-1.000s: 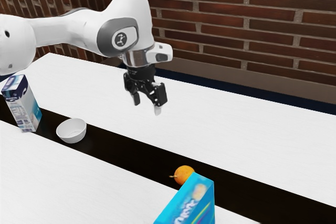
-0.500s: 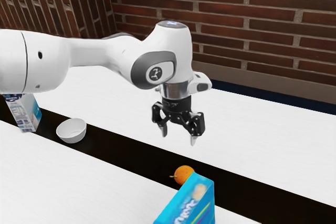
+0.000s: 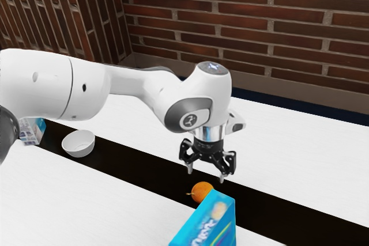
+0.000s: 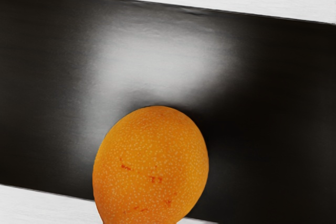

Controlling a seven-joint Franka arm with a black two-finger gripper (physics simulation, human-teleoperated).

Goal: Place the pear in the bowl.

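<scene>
The exterior view looks from beside the arm (image 3: 130, 87), from higher than the gripper (image 3: 206, 174), slanting down across the tabletop (image 3: 300, 142). It faces a brick wall (image 3: 259, 33) beyond the gripper and stands well back, taking in the bowl (image 3: 78, 144) well apart from the gripper; a blue box (image 3: 210, 223) lies on the camera's side of it. The wrist view looks down from the hand at the gripper's base, much nearer, onto the surface below. Both views share the pear (image 3: 202, 192) under the gripper, part of the black strip (image 4: 47, 93) around it and white tabletop along the strip's two edges.
</scene>
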